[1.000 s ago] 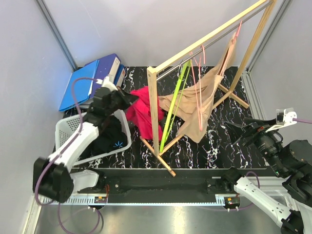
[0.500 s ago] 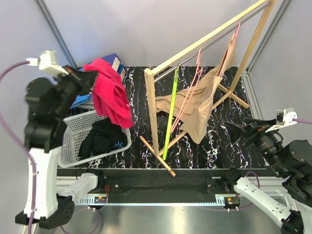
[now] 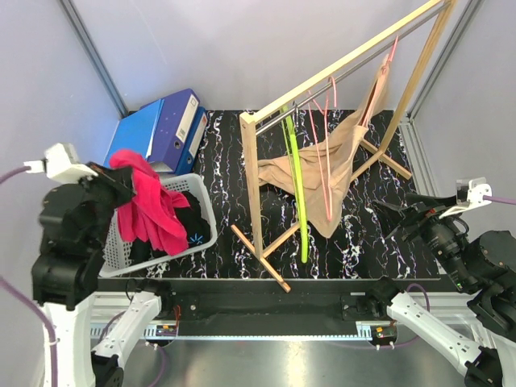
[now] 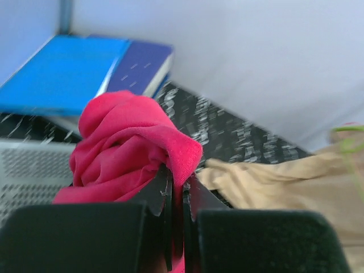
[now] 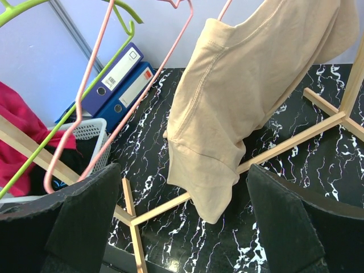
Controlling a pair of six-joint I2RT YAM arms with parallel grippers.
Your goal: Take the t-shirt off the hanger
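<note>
The red t-shirt [image 3: 153, 211] hangs bunched from my left gripper [image 3: 119, 171], which is shut on a fold of it [image 4: 125, 142] above the white basket [image 3: 206, 203]. In the left wrist view the jaws [image 4: 177, 183] pinch the red cloth flat between them. The green hanger [image 3: 297, 177] hangs bare on the wooden rack [image 3: 254, 177], tilted. A tan t-shirt [image 3: 326, 173] stays draped on a pink hanger [image 3: 326, 105] further right. My right gripper [image 3: 397, 216] is held open at the right, facing the tan shirt [image 5: 244, 85], with nothing between its fingers [image 5: 183, 170].
A black garment [image 3: 189, 227] lies in the basket. Blue binders [image 3: 153, 129] rest at the back left. The rack's wooden feet [image 3: 258, 256] cross the marbled black mat. Grey walls close both sides.
My left arm pulled the red t-shirt off the rack, lifted it high and brought it over the basket. The green hanger swings, bare. The right arm stayed still.
</note>
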